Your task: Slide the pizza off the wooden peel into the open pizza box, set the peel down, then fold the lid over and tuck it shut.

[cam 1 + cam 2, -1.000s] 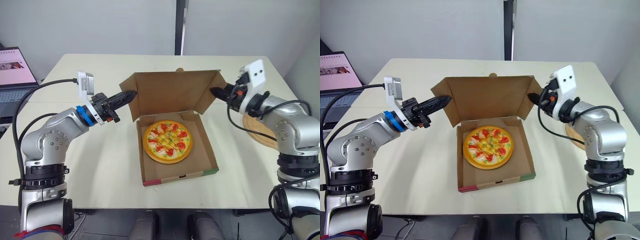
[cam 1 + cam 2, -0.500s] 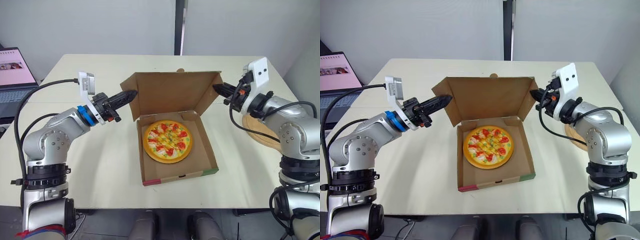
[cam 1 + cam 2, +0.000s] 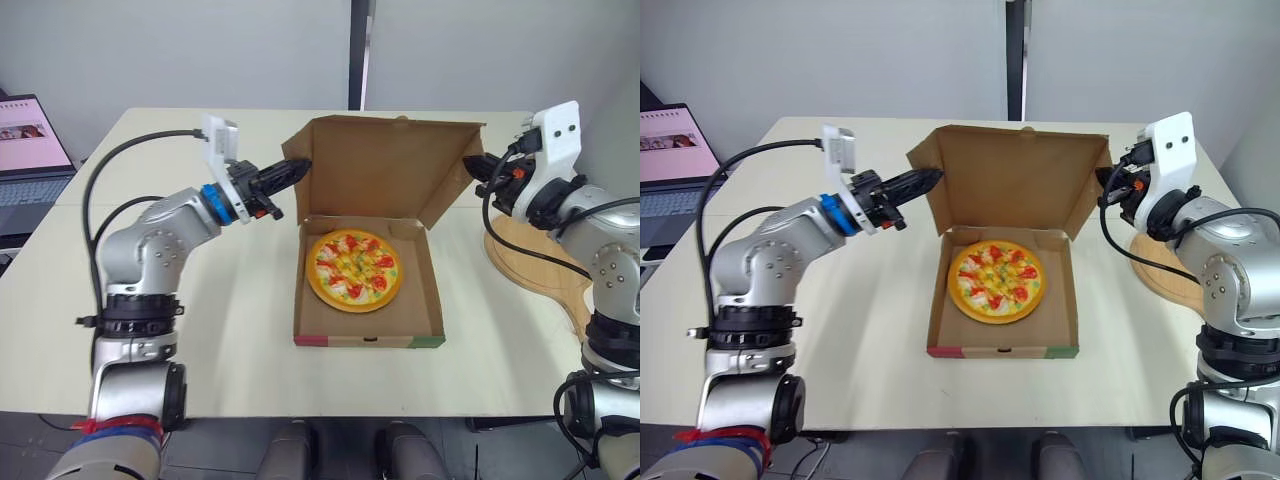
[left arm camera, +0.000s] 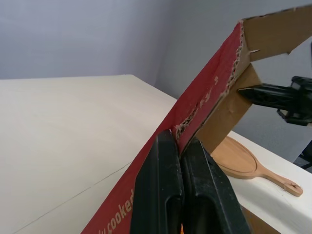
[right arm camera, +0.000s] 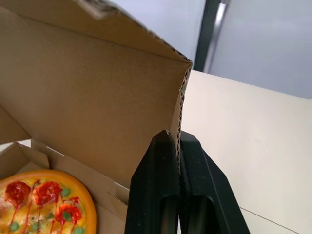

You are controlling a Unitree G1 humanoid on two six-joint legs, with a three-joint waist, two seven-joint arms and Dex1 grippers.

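Now, left gripper: pinched shut on the lid's edge.
right gripper: pinched shut on the lid's other edge.
pizza: laid in the box, below both grippers.
peel: laid on the table beside the right gripper.

We list:
- One table, cream top, with a thin seam line running across it.
- One laptop, open, just off the table's left edge; the screen is lit with a pale pink page above a dark keyboard.
- One grey wall behind the table.
- One dark vertical post dividing that wall.
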